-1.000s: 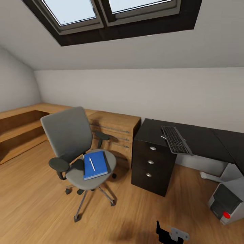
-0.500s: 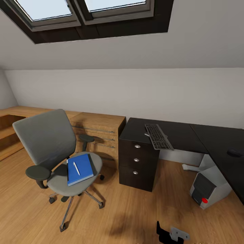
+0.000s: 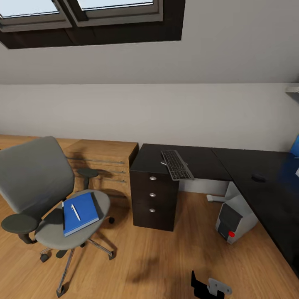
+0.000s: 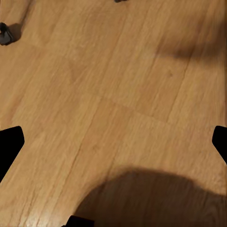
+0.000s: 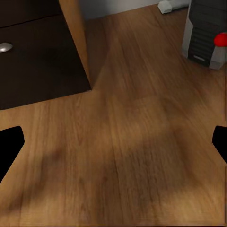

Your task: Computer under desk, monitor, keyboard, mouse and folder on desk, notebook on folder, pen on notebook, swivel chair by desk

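Progress looks partial, judged from the room as it stands. The desk already carries the keyboard and, further along its right wing, a small dark lump that is probably the mouse, well apart from the keyboard. The computer stands on the floor under the desk, so that part seems done. No monitor can be made out on the part of the desk that shows. The folder lies on the seat of the swivel chair, which stands to the left of the desk, beyond the desk's drawer unit. The pen lies on the folder; a dark edge along the folder's side may be the notebook, but that cannot be settled. Moving the folder, stacking the notebook and pen on it and drawing the chair in seem left to do.

The keyboard's long axis runs from the desk's back towards its front edge, slightly slanted, with its near end overhanging that edge. The pen lies roughly along the folder's length, and the folder is skewed on the seat.

Both wrist views look down on bare wooden floor; the left gripper and the right gripper each have their fingertips at the opposite edges of the view, spread wide, holding nothing.
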### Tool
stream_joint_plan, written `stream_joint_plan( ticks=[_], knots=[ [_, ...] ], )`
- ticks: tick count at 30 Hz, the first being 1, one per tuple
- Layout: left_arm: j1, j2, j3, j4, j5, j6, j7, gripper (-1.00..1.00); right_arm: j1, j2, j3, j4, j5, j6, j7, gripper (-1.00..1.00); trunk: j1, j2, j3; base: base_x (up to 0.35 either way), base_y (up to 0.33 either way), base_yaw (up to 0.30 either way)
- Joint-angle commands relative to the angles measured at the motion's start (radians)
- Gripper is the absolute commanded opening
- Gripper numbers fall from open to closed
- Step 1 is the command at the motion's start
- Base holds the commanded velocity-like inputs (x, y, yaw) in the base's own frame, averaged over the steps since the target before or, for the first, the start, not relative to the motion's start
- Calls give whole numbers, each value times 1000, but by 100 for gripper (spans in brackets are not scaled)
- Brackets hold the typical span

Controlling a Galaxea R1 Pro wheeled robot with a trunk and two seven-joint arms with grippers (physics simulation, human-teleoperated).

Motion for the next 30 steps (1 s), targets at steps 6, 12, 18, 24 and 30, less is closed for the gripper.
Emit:
stream_joint_plan(
  ticks=[6,12,18,24,30],
  knots=[
    [-1,2,-5,0,11,-123,11,100,-1,3,3,2,-7,5,0,100,-4,7,1,0,0,-17],
    [-1,-3,-11,62,9,-154,13,100,25,14,4,1,-1,5,0,100,-27,49,20,0,0,-1],
    [-1,-6,-12,77,9,-72,9,100,28,13,5,1,2,5,-2,100,-50,91,39,0,0,0],
    [-1,-4,-13,71,10,71,6,100,28,15,6,1,4,2,0,100,-73,133,58,0,0,0],
    [-1,-4,-13,70,10,76,6,100,28,15,5,1,4,4,-2,100,-96,175,76,0,0,0]
  ],
)
